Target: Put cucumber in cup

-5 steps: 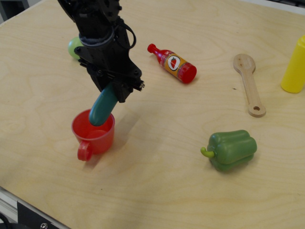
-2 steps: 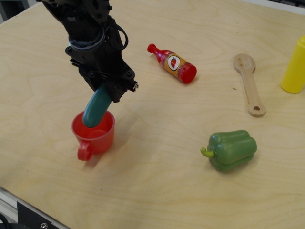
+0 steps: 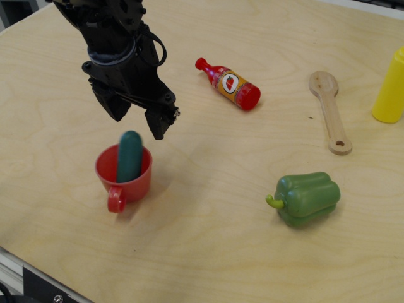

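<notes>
Cucumber (image 3: 129,156) stands nearly upright inside the cup (image 3: 124,177), lower end down in the bowl, upper end well above the rim; slightly blurred. Cup upright on the table (image 3: 208,252), loop handle toward the near edge. Gripper (image 3: 137,117) hangs just above the cucumber's top, jaws apart, nothing between them, not touching it.

Step, as judged: release done; cucumber looks delivered, task all but complete. Blur suggests it may not have settled, and the tall overhang could tip it against the rim or rock the light cup.

Next move calls for a straight lift clear of the cucumber's top, jaws kept wide, no sideways sweep that could clip it.

Around: sauce bottle (image 3: 229,83) lying well to the right, bell pepper (image 3: 306,199) near right, wooden spoon (image 3: 330,111) and yellow bottle (image 3: 391,88) far right.
</notes>
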